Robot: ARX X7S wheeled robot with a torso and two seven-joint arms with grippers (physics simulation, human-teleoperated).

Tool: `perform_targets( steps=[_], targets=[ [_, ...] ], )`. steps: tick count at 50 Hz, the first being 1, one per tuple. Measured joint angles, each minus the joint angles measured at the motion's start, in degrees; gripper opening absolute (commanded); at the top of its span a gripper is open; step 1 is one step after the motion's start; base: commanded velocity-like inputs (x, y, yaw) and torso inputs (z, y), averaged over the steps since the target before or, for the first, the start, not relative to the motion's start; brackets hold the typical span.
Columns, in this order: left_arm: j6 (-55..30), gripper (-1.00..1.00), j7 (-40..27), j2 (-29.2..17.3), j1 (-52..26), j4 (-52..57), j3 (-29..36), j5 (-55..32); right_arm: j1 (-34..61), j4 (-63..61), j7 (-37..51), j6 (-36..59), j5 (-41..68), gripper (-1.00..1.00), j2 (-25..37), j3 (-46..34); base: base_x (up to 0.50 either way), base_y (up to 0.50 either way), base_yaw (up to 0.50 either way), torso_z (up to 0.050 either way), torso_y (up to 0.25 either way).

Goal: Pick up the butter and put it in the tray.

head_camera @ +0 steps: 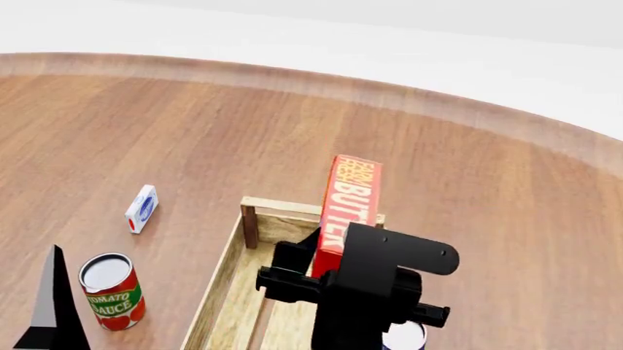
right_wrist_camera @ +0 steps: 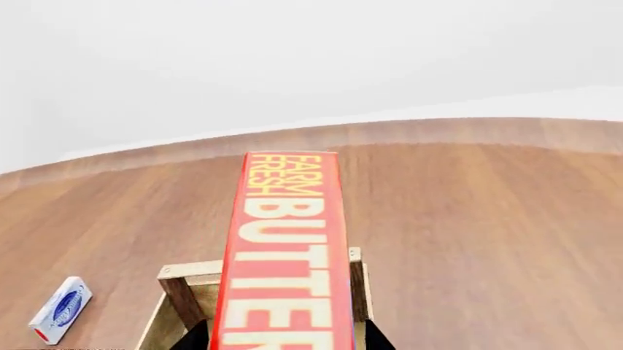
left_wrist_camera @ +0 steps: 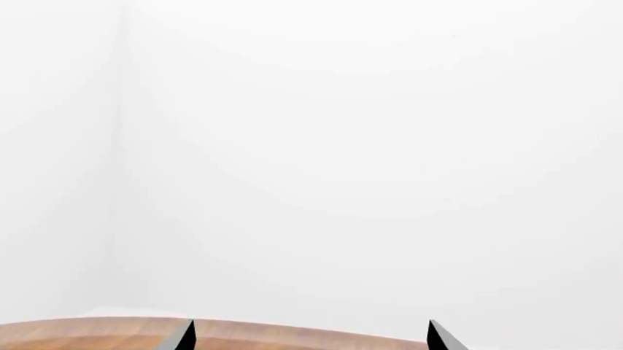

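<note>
The butter (head_camera: pixel 351 204) is a red-and-orange carton printed "FARM FRESH BUTTER". My right gripper (head_camera: pixel 326 259) is shut on its near end and holds it tilted above the far end of the tray (head_camera: pixel 255 219), a pale slatted wood crate. In the right wrist view the butter (right_wrist_camera: pixel 287 248) fills the middle, the black fingertips (right_wrist_camera: pixel 195 337) hug its sides, and the tray's far wall (right_wrist_camera: pixel 185 281) lies under it. My left gripper (head_camera: pixel 49 313) is at the lower left, open and empty; its wrist view shows only the two fingertips (left_wrist_camera: pixel 185 337) apart over the table edge (left_wrist_camera: pixel 98 332).
A tomato sauce can (head_camera: pixel 112 290) stands left of the tray. A small white-and-blue box (head_camera: pixel 142 208) lies further back on the wooden table, also in the right wrist view (right_wrist_camera: pixel 60 310). Another can (head_camera: pixel 404 337) shows partly behind my right arm. White wall beyond the table.
</note>
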Motion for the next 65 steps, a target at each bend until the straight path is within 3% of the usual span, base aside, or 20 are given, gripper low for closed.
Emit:
perform_targets(
  steps=[24,65],
  targets=[
    [0.15,1.0,-0.31,-0.37,0.0,0.12,0.06,-0.37,-4.02,2.57,2.05,-3.82,-2.25,-1.0,-3.31,-2.95,0.0,0.0,0.0,0.0,0.002],
    [-1.88,1.0,-1.36,-1.28,-1.07,1.8,-0.11,-2.1,-1.61,17.93,-1.99,-9.53,-2.46,-1.0,-8.19,-8.08,0.0,0.0,0.0,0.0,0.001]
  ],
)
